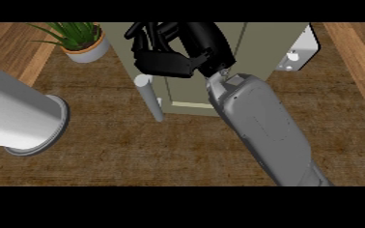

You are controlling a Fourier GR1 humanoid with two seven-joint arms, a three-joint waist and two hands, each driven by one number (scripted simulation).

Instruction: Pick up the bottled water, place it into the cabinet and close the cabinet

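— Brown worktop [143, 149] is seen under the cabinet [264, 43]; a white bar handle is at its front.
— The right hand [167, 60], fingers curled on nothing, is near it.

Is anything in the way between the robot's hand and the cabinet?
Nothing I can see. The right hand is right at the cabinet, overlapping it in the view. The potted plant stands off to the side, out of the way.

Place: a kitchen counter in a home
Signs: wooden counter top [128, 145], green cabinet [249, 48], potted plant [78, 38] far left
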